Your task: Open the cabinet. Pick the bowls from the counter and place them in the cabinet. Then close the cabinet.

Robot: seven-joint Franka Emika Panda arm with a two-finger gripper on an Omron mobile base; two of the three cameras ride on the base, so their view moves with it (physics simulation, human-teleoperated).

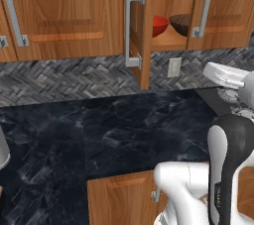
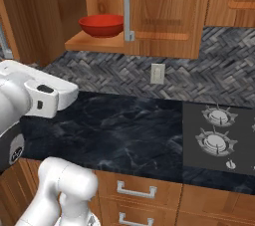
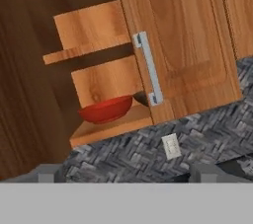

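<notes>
1. The cabinet (image 1: 163, 11) hangs on the wall above the worktop (image 1: 99, 130); its left door (image 1: 141, 30) stands swung out towards the camera, while its right door (image 1: 218, 8) looks closed or nearly so.
2. The red bowl (image 1: 158, 25) sits on the lower shelf (image 2: 94, 43) inside the cabinet, at the left of the opening.
3. The brown bowl (image 1: 181, 23) sits on that shelf just right of the red bowl, partly behind the right door's handle (image 1: 203, 8).
4. In the hand view, the hand (image 3: 126, 172) points up at the cabinet from below, well apart from it; its two tips sit wide apart with nothing between them, so it is probably open.
5. An outlet (image 2: 158, 73) is on the tile wall (image 2: 124, 78) below the cabinet.
</notes>
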